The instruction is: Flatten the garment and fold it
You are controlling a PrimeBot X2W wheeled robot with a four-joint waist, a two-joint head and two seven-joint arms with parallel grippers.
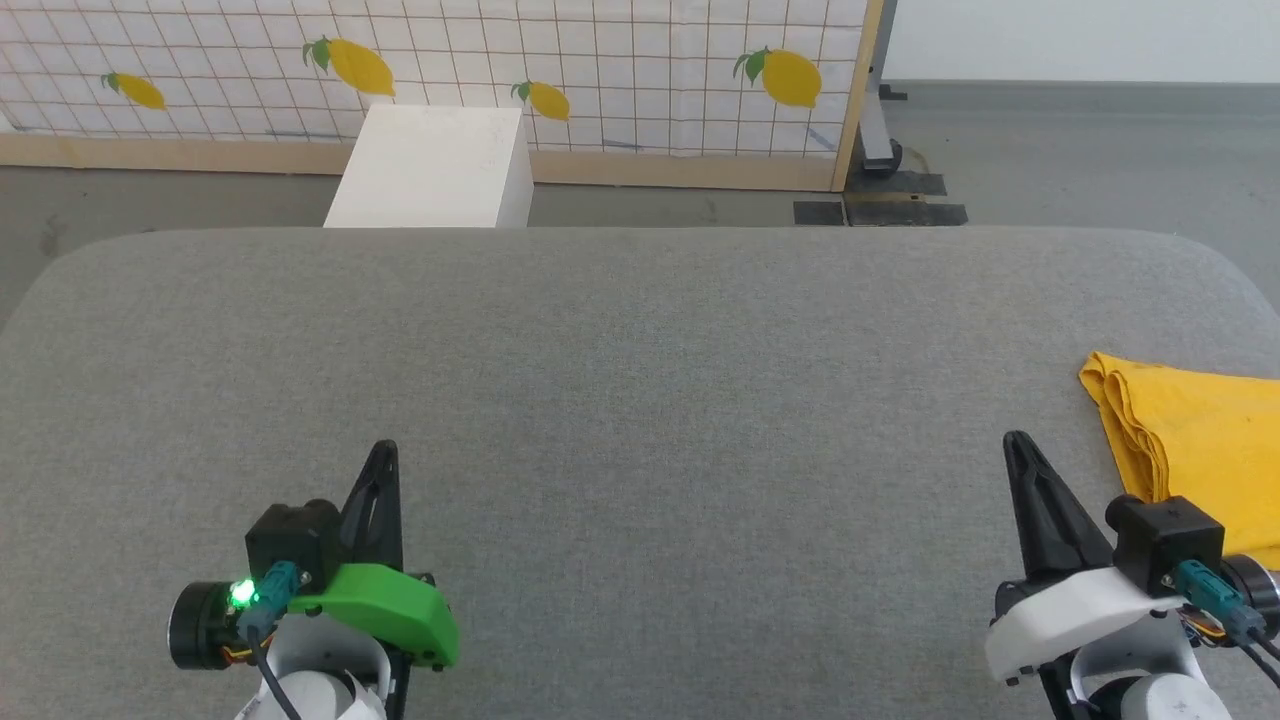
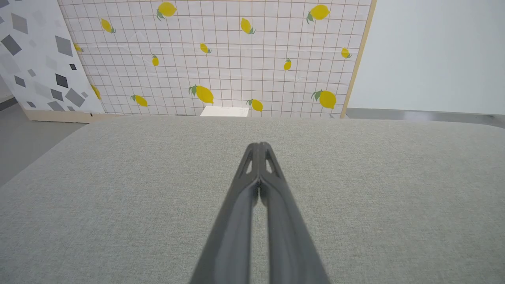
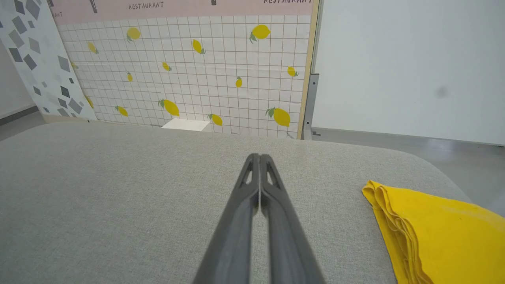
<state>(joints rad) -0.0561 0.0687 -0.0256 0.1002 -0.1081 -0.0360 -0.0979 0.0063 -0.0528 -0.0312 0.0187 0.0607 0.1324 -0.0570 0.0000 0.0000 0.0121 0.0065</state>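
**Head view**
- Left gripper (image 1: pixel 384 462): fingers pressed together and empty, over bare table (image 1: pixel 640 340).
- Right gripper (image 1: pixel 1019 448): also closed and empty.
- Shirt (image 1: pixel 1195 440): yellow. It lies just right of the right gripper and slightly ahead of its tip, clear of the fingers. It is well off to the left gripper's right, and it runs past the picture's right edge.

**Left wrist view**
- Left gripper (image 2: pixel 259 149): tips meet with nothing between them.
- Table (image 2: pixel 118 205): grey cloth ahead of the fingers and on both sides.

**Right wrist view**
- Right gripper (image 3: pixel 259 158): tips meet and hold nothing.
- Shirt (image 3: pixel 438 232): low on the table (image 3: pixel 118 189), right of the fingers. It lies in several layers, with the stacked edges at the corner facing the tool. No print shows.

**Handling note (judgement)**
- The shirt looks layered and compact. Part of it is out of frame, so I cannot tell whether this is a neat fold or a bundle.
- If it needs flattening, the right gripper would have to open first. It should come at the stacked corner from the left.
- Pinching one layer rather than the whole stack would let the cloth spread.
- The shirt is best drawn to the open table ahead and to the left of that tool, where the left gripper could reach the far side.
- The likely fault is dragging the whole bundle unopened.
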